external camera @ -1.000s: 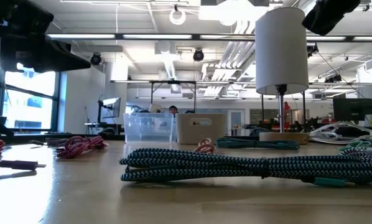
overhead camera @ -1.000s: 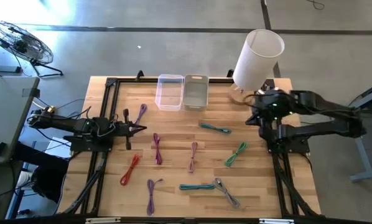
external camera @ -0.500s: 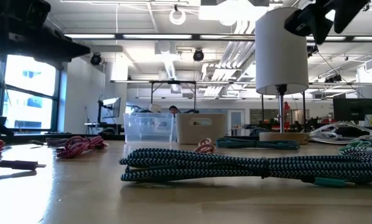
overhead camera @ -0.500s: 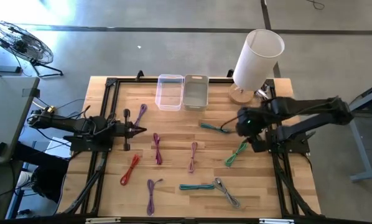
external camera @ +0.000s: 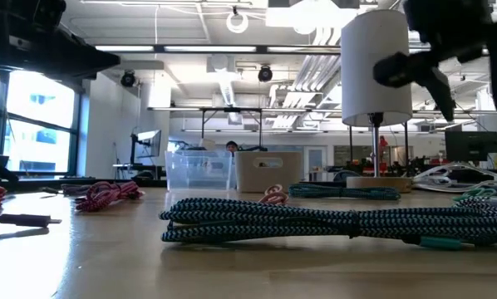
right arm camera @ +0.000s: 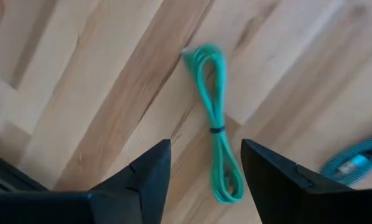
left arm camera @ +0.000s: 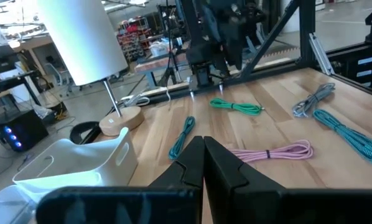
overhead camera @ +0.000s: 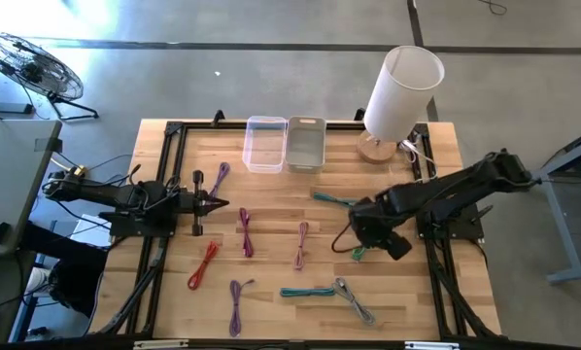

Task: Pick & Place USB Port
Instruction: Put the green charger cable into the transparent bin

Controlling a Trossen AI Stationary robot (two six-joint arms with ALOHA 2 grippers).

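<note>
Right gripper (right arm camera: 201, 165) open and empty above green cable (right arm camera: 214, 149) near table's right edge, cable's long axis running through the finger gap; left gripper (overhead camera: 216, 202) shut, well apart.
</note>
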